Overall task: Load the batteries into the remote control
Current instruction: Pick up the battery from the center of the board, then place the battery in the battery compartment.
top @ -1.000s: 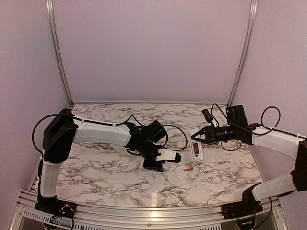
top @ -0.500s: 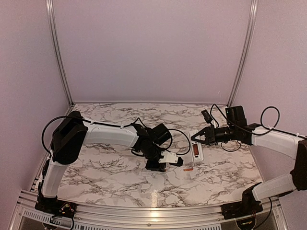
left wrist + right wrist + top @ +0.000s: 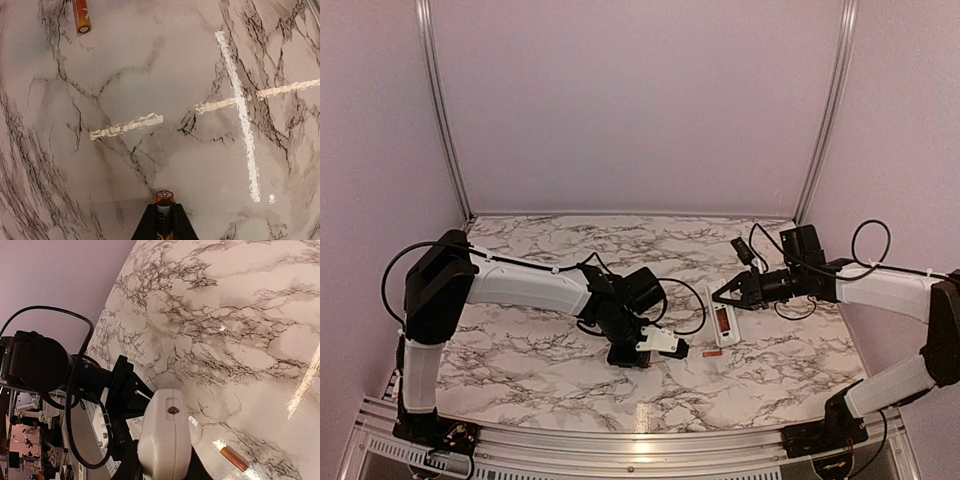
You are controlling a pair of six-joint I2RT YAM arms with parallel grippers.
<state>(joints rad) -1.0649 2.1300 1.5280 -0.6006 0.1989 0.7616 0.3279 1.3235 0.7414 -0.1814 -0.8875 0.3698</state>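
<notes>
Left of the remote control (image 3: 724, 338), the left claw (image 3: 164, 209) is pinched tight on the held battery (image 3: 164, 197). The battery pokes out past the claw tips, and its end points level, away from the claw. I think the claw grips it this way so it can carry it over to the remote control and put it in.

The loose battery (image 3: 711, 353) lies flat just off the near end of the remote control. It is waiting for its turn, I think.

The remote control is held up above the table. It has a small red patch in its middle, and I cannot tell what that is.

The right claw (image 3: 162, 470) comes from the right of the remote control and is clamped on its far end. I think it holds on there so the remote control does not slide when a battery is pushed in.

The table is white with dark wiggly lines, like marble, and it shines a bit. Some white lines (image 3: 240, 100) cross it left of the remote control. Behind the remote control stand pale purple walls (image 3: 640, 100) and metal posts (image 3: 438, 100).
</notes>
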